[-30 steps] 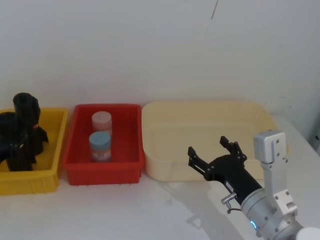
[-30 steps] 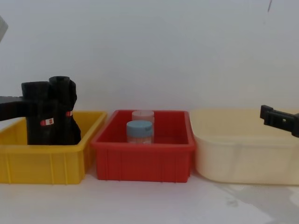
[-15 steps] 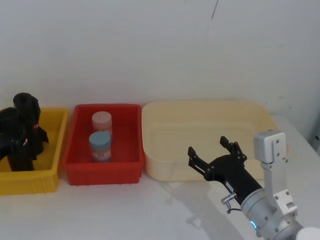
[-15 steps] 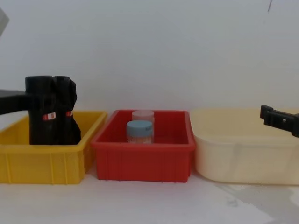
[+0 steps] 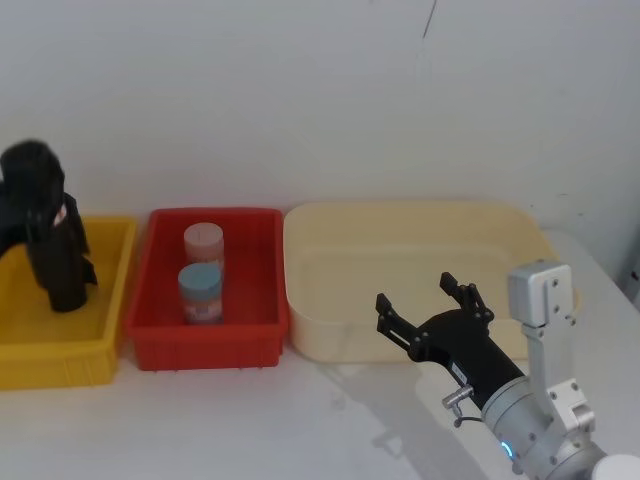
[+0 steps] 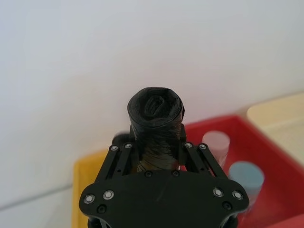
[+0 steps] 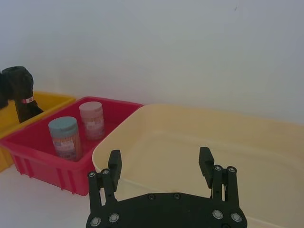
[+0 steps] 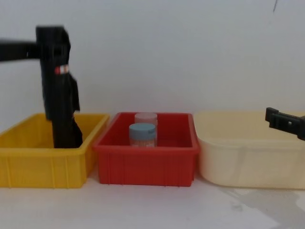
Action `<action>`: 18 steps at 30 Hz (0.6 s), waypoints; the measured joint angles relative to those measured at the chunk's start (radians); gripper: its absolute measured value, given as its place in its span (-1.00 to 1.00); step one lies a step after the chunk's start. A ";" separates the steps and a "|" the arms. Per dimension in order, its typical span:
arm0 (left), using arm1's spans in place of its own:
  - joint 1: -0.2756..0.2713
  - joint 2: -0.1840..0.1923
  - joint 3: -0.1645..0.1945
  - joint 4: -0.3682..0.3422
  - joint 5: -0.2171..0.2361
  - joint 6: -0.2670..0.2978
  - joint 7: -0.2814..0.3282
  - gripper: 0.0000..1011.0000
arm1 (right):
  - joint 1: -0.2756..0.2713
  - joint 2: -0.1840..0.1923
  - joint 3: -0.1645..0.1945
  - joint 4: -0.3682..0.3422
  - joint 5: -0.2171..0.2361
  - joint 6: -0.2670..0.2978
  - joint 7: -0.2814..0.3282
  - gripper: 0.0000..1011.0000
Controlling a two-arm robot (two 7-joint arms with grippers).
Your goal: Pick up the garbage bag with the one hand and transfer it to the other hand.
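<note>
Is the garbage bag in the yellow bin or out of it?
Lifted out: the left hand holds the garbage bag upright, its label band high above the yellow bin's rim.

Your widest lane is the open air above the three bins, between the garbage bag (image 8: 53, 47), clamped in the left gripper (image 6: 156, 142) high over the yellow bin (image 8: 43, 169), and the right gripper (image 5: 415, 292). Low down, a second black roll (image 8: 64, 129) stands in the yellow bin just under the bag. In the red bin (image 8: 143, 167) the blue-lidded jar (image 8: 142, 135) and pink-lidded jar (image 5: 204, 243) rise above its front wall. The cream tub (image 5: 330, 300) is bare inside, with the right gripper's spread fingers at its front rim. The wall (image 5: 300, 100) closes the back, and the table (image 5: 250, 420) lies bare in front.
</note>
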 joint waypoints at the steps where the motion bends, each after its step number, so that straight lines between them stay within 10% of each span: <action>1: -0.009 0.000 -0.002 -0.011 -0.004 0.007 -0.005 -0.21 | 0.000 0.000 0.000 0.000 0.000 0.000 0.000 0.98; 18: -0.117 -0.068 0.012 -0.039 -0.093 0.091 -0.071 -0.25 | 0.000 0.000 0.000 0.000 0.000 0.000 0.000 0.98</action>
